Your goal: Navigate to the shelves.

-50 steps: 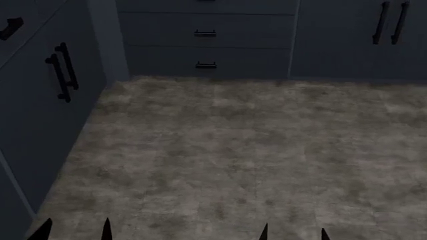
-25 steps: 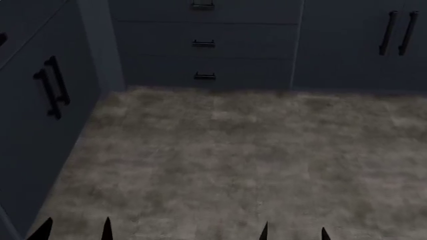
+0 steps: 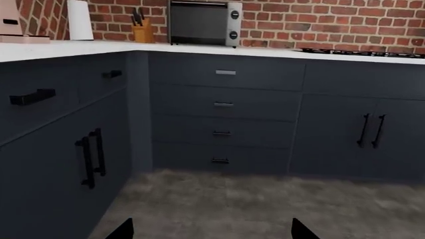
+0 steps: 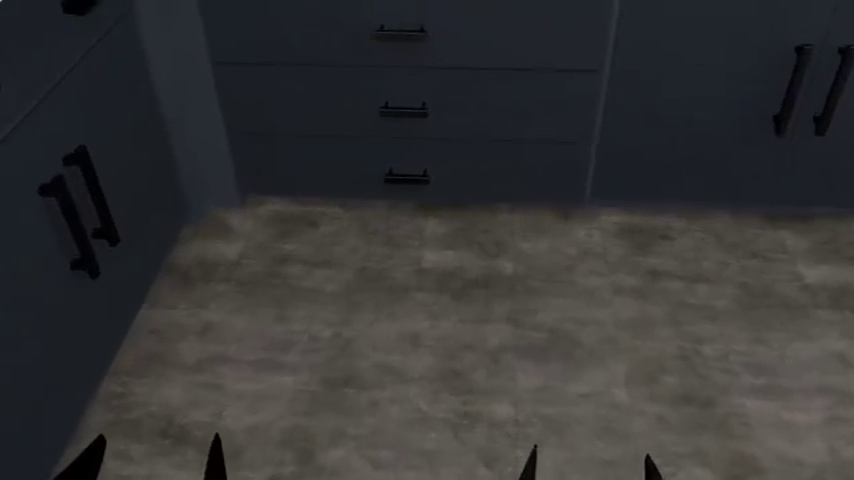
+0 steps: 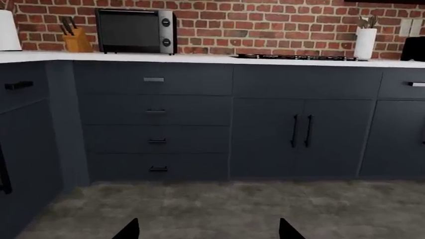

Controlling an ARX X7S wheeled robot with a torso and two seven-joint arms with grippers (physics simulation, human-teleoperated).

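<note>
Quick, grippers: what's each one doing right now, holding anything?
Left gripper: open, fingertips apart, nothing between them.
Right gripper: open, fingertips apart, nothing held.

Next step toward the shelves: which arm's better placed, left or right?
Right, marginally. No shelves in view, so next is likely more driving forward. The left gripper sits nearer the side cabinets; the right gripper has open floor ahead. Both open, empty.
</note>
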